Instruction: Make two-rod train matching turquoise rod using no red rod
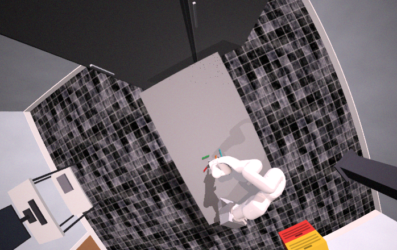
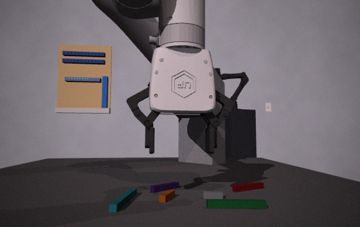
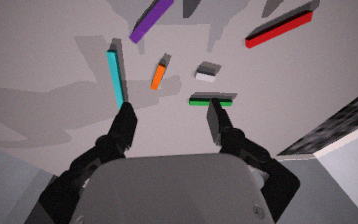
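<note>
My gripper [image 2: 180,141] [image 3: 171,109] is open and empty, hanging well above the table. Below it lie several rods, all flat and apart from one another. The turquoise rod [image 2: 122,199] [image 3: 115,77] [image 1: 220,152] lies at the left. The purple rod [image 2: 164,186] [image 3: 151,20] lies behind the short orange rod [image 2: 166,195] [image 3: 158,76]. The small grey rod [image 2: 212,194] [image 3: 206,75] lies just behind the long green rod [image 2: 236,204] [image 3: 202,102] [image 1: 205,157]. The red rod [image 2: 247,186] [image 3: 279,30] [image 1: 206,169] lies at the far right.
The grey table [image 1: 193,112] is long and narrow, with its edge and the tiled floor [image 3: 330,135] close on the right of the wrist view. The robot base [image 1: 229,214] stands at the table's far end. A poster [image 2: 83,77] hangs on the back wall.
</note>
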### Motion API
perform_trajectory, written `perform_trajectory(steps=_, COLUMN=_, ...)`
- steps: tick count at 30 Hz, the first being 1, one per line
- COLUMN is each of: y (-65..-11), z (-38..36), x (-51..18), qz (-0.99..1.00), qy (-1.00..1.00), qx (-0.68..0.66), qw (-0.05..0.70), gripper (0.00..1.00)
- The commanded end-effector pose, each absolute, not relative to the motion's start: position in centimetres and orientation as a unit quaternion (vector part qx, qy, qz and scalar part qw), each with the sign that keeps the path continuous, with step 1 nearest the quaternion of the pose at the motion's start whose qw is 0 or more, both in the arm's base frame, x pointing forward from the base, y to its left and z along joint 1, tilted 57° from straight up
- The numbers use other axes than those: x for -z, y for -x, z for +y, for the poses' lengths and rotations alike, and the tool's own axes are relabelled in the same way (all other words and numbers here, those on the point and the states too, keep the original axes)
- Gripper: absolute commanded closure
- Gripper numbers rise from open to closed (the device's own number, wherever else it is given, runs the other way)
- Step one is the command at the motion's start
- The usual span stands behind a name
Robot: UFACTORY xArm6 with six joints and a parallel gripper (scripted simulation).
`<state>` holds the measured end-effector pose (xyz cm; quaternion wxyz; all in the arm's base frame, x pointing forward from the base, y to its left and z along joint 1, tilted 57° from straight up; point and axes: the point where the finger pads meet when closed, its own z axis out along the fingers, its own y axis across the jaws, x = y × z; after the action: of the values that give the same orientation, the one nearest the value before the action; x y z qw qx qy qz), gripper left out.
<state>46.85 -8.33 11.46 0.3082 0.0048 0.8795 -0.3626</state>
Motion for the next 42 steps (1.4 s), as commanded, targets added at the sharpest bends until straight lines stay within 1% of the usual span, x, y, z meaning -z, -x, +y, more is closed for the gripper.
perform_trajectory(steps=1, y=-46.0, z=-9.1, x=-11.5, qz=0.877, qy=0.069, qx=0.387, qw=0.277, gripper=0.00)
perform_trajectory(steps=10, y=-44.0, z=-10.8, x=-11.4, qz=0.850, qy=0.228, qx=0.431, qw=0.201, gripper=0.00)
perform_trajectory(steps=12, y=-44.0, z=-10.8, x=-11.4, qz=0.850, qy=0.228, qx=0.431, qw=0.201, gripper=0.00)
perform_trajectory(steps=16, y=-42.9, z=-11.6, x=-11.3, qz=0.826, qy=0.302, qx=0.447, qw=0.162, gripper=0.00)
perform_trajectory(steps=42, y=-42.9, z=-11.6, x=-11.3, qz=0.825, qy=0.307, qx=0.448, qw=0.160, gripper=0.00)
